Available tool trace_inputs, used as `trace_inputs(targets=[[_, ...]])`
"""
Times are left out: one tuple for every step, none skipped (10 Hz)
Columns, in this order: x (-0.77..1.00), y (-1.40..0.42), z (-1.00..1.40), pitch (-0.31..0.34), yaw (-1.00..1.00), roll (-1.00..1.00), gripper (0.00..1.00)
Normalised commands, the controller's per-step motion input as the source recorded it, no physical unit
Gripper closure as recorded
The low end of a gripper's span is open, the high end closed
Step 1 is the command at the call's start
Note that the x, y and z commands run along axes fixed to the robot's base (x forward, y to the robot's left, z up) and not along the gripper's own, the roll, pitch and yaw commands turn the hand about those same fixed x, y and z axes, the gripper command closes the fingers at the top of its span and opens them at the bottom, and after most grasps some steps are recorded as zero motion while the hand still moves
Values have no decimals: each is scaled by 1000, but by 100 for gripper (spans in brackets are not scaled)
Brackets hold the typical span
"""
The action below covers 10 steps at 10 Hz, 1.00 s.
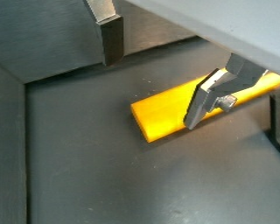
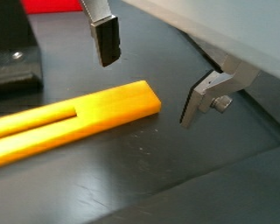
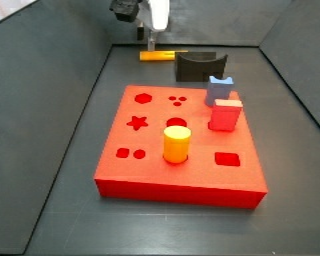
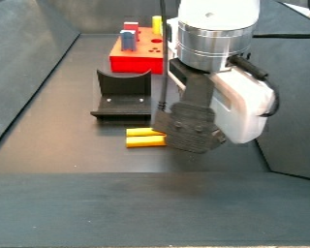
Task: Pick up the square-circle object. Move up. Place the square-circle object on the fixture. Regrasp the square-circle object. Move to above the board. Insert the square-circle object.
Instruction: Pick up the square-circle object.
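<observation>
The square-circle object point(image 2: 73, 118) lies flat on the floor beside the fixture point(image 4: 123, 93), top centre in a side view, long axis running sideways. The tool point(image 2: 154, 74) hangs wide open above its end, holding nothing.

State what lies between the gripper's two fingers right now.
The bar's end shows between the fingers in a wrist view; the gripper is open, just above and beside the bar's end, not touching.

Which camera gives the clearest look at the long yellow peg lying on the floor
A wrist view: the square-circle object lies long and unobstructed below the open gripper. In another wrist view a finger crosses it. Side views show only part of it.
</observation>
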Motion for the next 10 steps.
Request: trace_inputs(targets=[[-57,-57,0,-284,-677,-443,0],[229,-54,-334,-171,-594,-247,0],[437,-94,-406,-126,-440,-236,0],[597,-94,-503,-100,-346,-220,0],[454,-123,-729,-157,-317,-153,0],[43,0,-557,-250,-260,-163,0],[-63,0,-460,-359,-171,-153,0],[-180,0,-360,-390,-57,-190,0],[-263,0,-294,-397,-9,-166,0],[0,0,-231,-237,0,-141,0]])
